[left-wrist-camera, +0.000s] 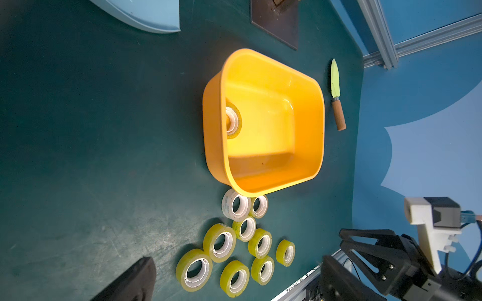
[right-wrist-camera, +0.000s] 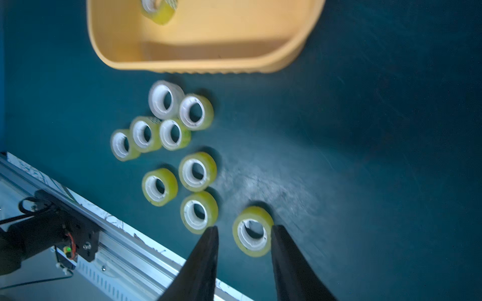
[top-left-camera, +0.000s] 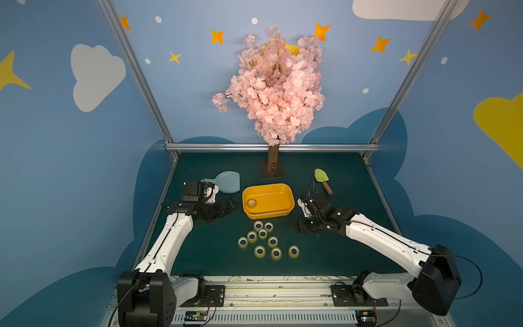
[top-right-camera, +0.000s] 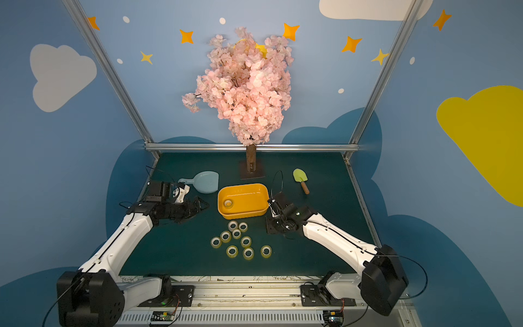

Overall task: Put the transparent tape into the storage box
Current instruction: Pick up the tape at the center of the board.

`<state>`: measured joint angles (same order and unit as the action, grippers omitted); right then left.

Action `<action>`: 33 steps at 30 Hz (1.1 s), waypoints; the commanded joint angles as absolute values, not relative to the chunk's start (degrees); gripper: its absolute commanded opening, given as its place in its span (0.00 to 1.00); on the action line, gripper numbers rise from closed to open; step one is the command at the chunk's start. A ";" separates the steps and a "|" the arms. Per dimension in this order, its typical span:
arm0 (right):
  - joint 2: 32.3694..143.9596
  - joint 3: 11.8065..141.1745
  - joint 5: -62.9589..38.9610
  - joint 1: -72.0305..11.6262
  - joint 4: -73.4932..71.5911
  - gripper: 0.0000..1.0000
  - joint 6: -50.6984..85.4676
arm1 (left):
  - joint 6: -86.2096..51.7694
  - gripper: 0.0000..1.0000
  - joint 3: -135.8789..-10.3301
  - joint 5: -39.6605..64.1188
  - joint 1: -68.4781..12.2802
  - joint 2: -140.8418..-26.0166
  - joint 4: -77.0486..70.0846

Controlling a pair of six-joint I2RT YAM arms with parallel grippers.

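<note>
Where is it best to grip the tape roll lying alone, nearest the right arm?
Pinch the lone tape roll across its outer wall, coming straight down from above. It lies flat, hole up, with free space on every side, so the right end effector, jaws open, should be able to straddle it.

A shallow orange-yellow plastic storage box (top-left-camera: 271,214) stands upright; one yellowish transparent tape roll (top-left-camera: 251,203) lies flat in its left end, nine more rolls (top-left-camera: 262,233) clustered just before it.
</note>
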<state>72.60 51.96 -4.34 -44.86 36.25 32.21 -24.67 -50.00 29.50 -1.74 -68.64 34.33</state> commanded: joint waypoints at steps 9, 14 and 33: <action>67.55 42.45 -9.28 -45.75 36.86 0.42 32.21 | -22.96 1.00 -51.06 25.33 -2.03 -70.09 37.09; 71.19 41.03 -10.98 -46.57 34.35 0.41 32.69 | -22.86 1.00 -51.37 25.97 -2.11 -70.31 37.17; 80.86 43.15 -2.67 -52.16 34.01 0.40 37.27 | -22.46 1.00 -51.24 23.12 -2.04 -67.33 37.18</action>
